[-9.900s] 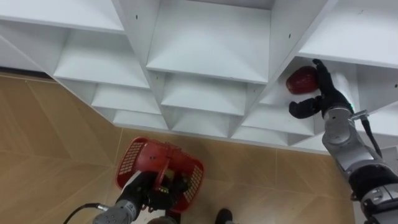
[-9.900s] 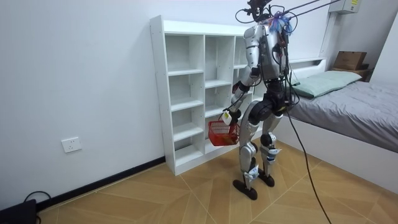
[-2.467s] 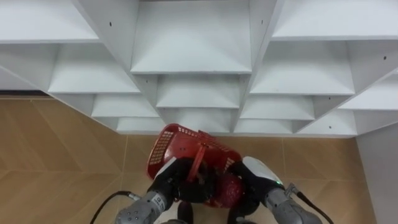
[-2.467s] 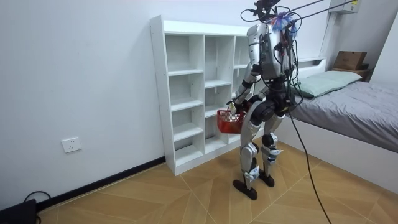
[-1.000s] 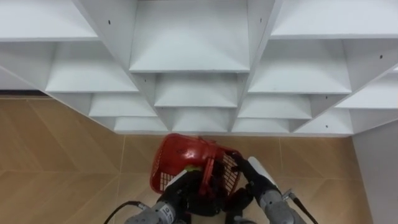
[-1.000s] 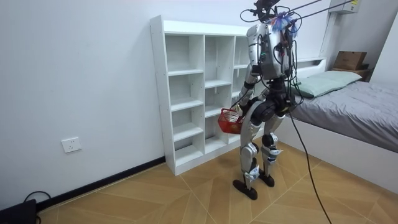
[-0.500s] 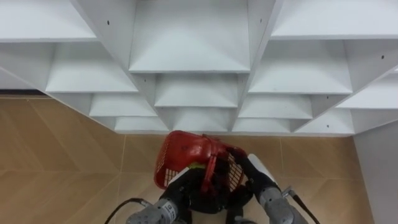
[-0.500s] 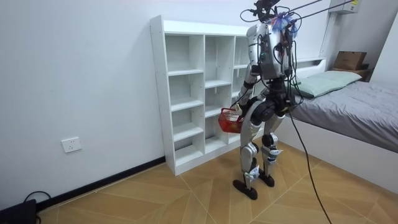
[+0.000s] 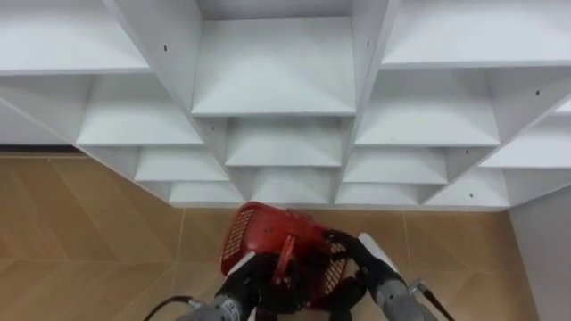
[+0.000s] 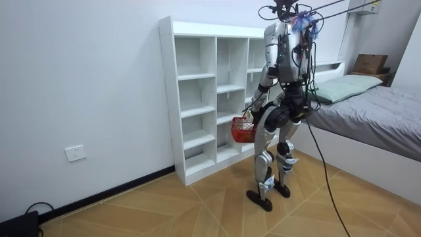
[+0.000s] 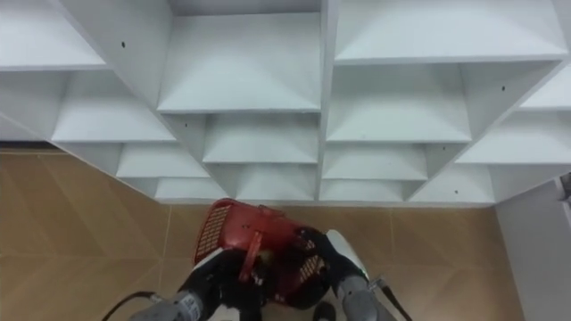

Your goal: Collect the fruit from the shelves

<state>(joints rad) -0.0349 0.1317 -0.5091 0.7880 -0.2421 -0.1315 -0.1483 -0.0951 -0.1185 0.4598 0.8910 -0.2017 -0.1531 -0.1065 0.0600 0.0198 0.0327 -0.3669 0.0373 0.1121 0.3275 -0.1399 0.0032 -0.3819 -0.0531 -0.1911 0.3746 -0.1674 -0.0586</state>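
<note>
- Basket [image 9: 266, 234], red, hangs low before the closet [image 9: 284, 98], near its bottom shelf edge.
- Our left hand [image 9: 243, 278] curls its fingers round the handle [image 9: 286, 257], which runs from us toward the closet.
- Our right hand [image 9: 348, 259] lies at the basket's right rim, fingers reaching inward; they are spread.
- Fruit inside is too hidden to make out; we judge the right hand the free one for reaching to the shelves.
</note>
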